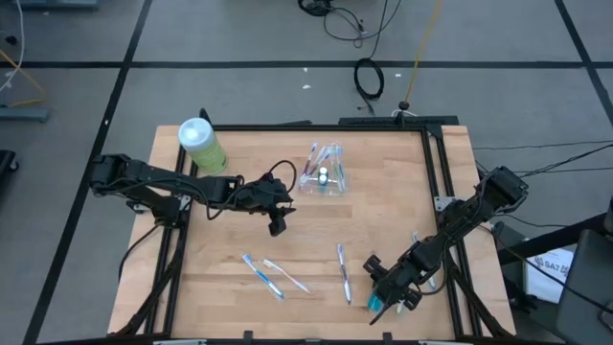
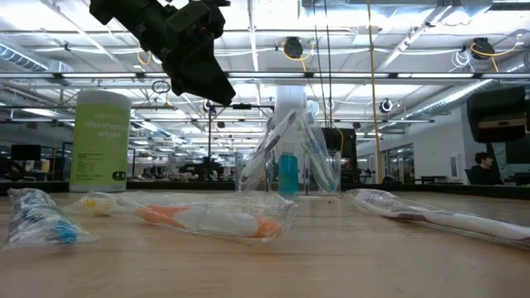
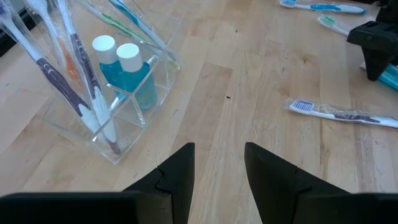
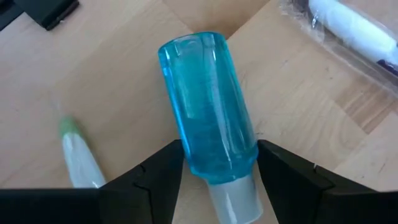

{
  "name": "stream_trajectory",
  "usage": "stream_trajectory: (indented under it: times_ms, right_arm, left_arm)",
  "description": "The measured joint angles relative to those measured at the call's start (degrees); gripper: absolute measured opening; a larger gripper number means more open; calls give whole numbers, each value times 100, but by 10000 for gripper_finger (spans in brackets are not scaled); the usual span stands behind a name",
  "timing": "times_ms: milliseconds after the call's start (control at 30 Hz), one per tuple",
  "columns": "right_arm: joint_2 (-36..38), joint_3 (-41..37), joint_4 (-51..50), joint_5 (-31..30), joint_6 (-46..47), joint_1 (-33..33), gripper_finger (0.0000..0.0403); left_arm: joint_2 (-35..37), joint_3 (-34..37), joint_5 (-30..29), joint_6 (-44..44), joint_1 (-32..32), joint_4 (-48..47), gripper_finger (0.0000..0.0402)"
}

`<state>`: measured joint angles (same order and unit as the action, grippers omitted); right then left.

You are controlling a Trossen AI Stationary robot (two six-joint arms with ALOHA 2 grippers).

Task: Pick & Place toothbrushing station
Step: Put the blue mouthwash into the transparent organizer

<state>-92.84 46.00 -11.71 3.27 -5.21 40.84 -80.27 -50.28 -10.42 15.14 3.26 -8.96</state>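
Note:
The toothbrushing station [image 1: 324,172] is a clear plastic holder standing on the table's far middle. It holds several toothbrushes and two small blue white-capped tubes [image 3: 127,68], and it also shows in the low view [image 2: 290,157]. My left gripper [image 1: 278,225] hangs open and empty above the table, left of the station; in its wrist view [image 3: 217,168] bare wood lies between the fingers. My right gripper [image 1: 385,299], near the table's front right, is shut on a small blue tube [image 4: 208,106]. Five wrapped toothbrushes [image 1: 261,273] [image 1: 287,276] [image 1: 343,271] lie flat on the table's near part. My right gripper pinches the blue tube between its two fingers [image 4: 158,177] at the tube's lower body [image 4: 221,162], just above its white cap [image 4: 233,199]. The tube lies along the fingers, cap end toward the wrist and rounded end pointing away. Whether it rests on the table I cannot tell.
A big light-green bottle with a white cap [image 1: 201,144] stands at the far left corner. A green-headed toothbrush [image 4: 78,155] and a wrapped toothbrush [image 4: 354,31] lie beside the right gripper. A black frame [image 1: 436,172] borders the table.

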Motion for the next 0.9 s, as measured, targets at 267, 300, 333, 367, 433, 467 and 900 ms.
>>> stream_trajectory:
  times_ms: [267, 300, 333, 367, 433, 467, 900]
  right_arm:
    - [-5, 0, -201, -33, 292, -35, 170]
    - [-5, 0, -204, -33, 293, -35, 168]
    - [-5, 0, -207, -33, 297, -35, 168]
    - [-5, 0, -210, -33, 297, -35, 168]
    - [-7, -1, -217, -33, 304, -35, 169]
    - [-7, -3, -218, -41, 336, -35, 170]
    - [364, -41, -305, -1135, 651, -66, 171]
  left_arm:
    - [0, 0, 1, 0, 1, -4, 145]
    - [0, 0, 1, 0, -1, -4, 145]
    - [0, 0, 1, 0, 0, -4, 145]
    - [0, 0, 1, 0, 0, -4, 145]
    - [0, 0, 0, 0, -1, -6, 145]
    - [0, 0, 1, 0, 1, -6, 145]
    - [0, 0, 9, 241, 0, 18, 145]
